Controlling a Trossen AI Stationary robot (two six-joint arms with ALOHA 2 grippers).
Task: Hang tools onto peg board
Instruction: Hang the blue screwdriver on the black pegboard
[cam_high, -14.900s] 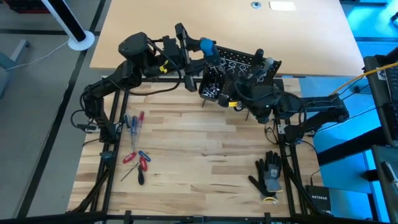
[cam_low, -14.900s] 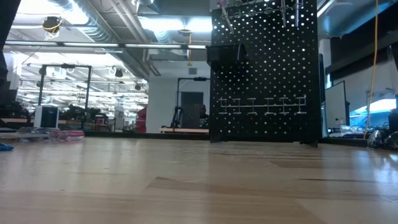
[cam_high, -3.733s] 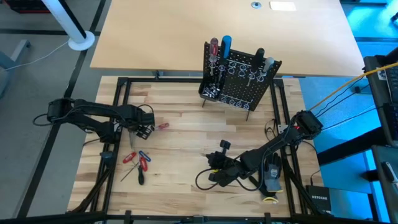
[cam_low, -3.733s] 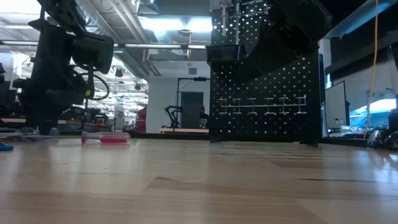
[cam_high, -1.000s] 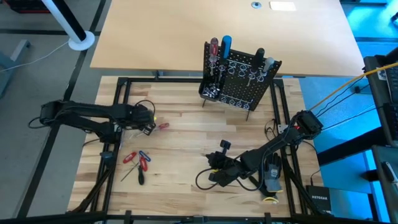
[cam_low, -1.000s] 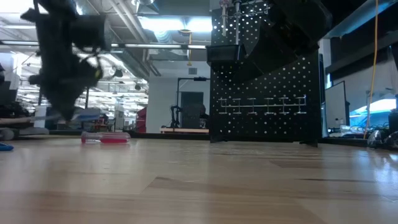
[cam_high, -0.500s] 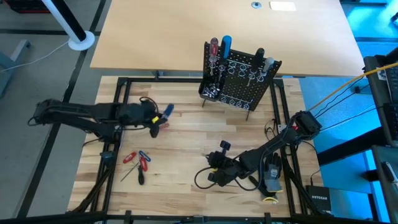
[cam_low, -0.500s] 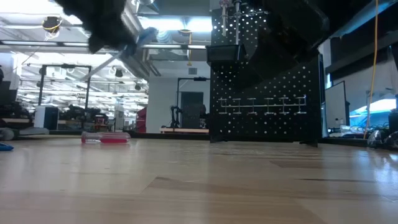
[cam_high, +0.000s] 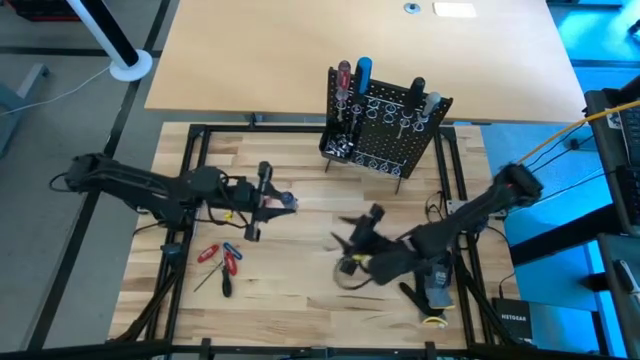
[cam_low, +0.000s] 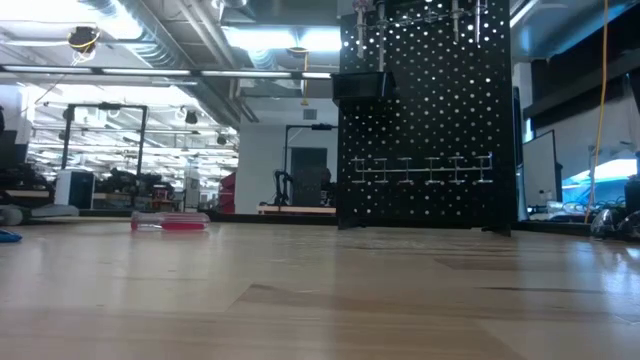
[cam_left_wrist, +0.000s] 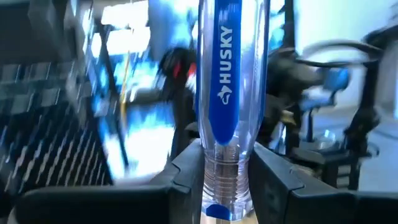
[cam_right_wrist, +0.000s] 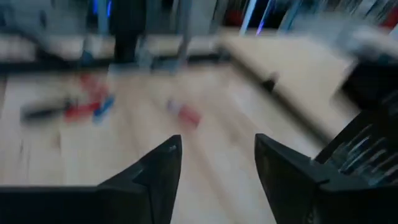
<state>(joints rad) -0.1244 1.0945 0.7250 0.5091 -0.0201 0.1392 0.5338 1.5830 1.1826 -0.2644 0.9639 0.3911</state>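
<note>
1. Left arm stretched high over the slatted wooden tabletop (cam_high: 300, 290) from the left edge, elbow bent, left gripper (cam_high: 262, 200) out over the middle-left of the table.
2. Left gripper (cam_left_wrist: 227, 171) clenched on a blue Husky screwdriver (cam_left_wrist: 229, 93): clear plastic handle with a blue core, white lettering, ribbed neck pinched between the two dark fingers (cam_left_wrist: 186, 171).
3. Right arm folded in from the right edge, forearm angled toward the table's centre, right gripper (cam_high: 358, 240) blurred above bare wood, well short of the board.
4. Right gripper (cam_right_wrist: 217, 168) released, dark fingers (cam_right_wrist: 158, 168) spread with nothing between them; smeared red and blue tool shapes on the wood beyond.
5. Peg board (cam_high: 385, 125) upright at the table's far middle: black perforated metal, silver wire rings, thin legs; red, blue and black handles already standing in its top row.
6. Same peg board (cam_low: 425, 120) in the low view: dotted black panel, a row of silver holders halfway up.
7. Red-handled screwdriver (cam_low: 170, 221) flat on the wood, left of the board.
8. Loose red, blue and black tools (cam_high: 220, 262) clustered near the front left.
9. Black-and-grey work glove (cam_high: 437, 285) at the front right.
</note>
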